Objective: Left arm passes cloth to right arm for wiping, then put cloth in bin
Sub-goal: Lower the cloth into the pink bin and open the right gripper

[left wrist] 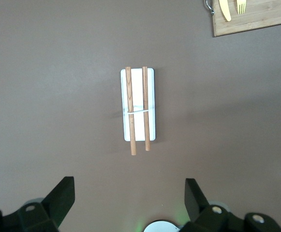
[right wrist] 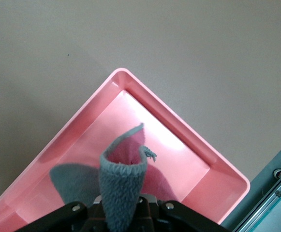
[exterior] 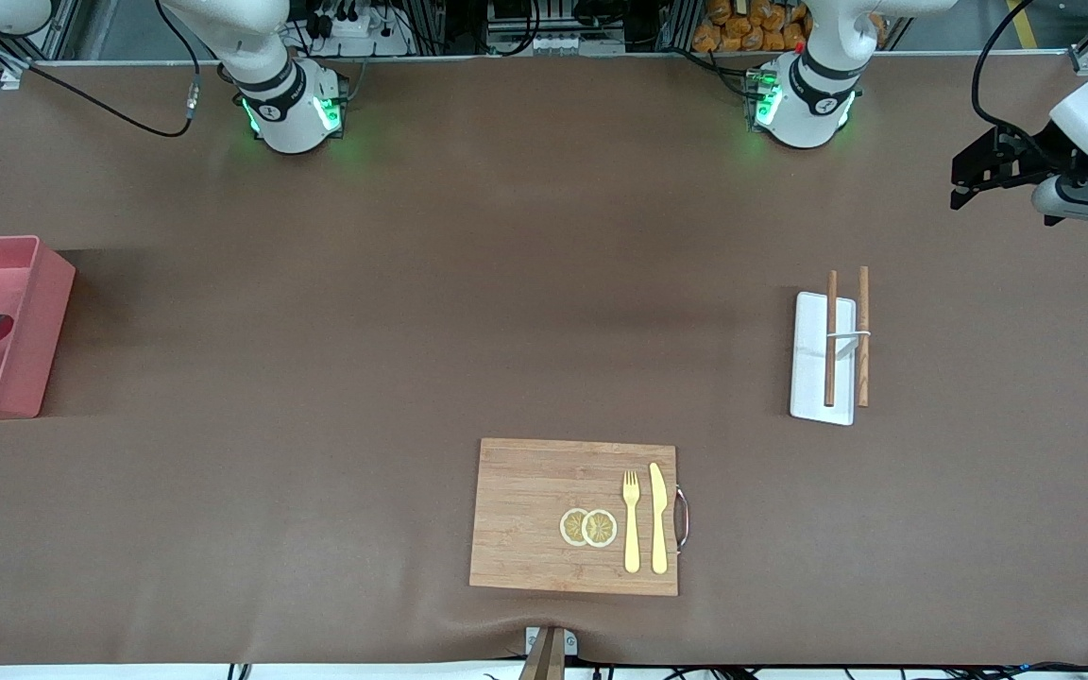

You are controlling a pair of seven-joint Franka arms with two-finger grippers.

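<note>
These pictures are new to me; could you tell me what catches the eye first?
The pink bin at the right arm's end of the table, with the cloth hanging over it from the right gripper. The left gripper waits open above the table's other end, near the white tray with chopsticks.

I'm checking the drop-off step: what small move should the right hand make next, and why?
Probably open the right hand to release the cloth: it hangs pinched directly over the pink bin. The left hand waits open above the tray.

Left gripper (exterior: 964, 184) raised at upper right of frame, fingers (left wrist: 63, 195) spread wide, idle. Right gripper (right wrist: 123, 212) seemingly clamped, mostly out of frame.
</note>
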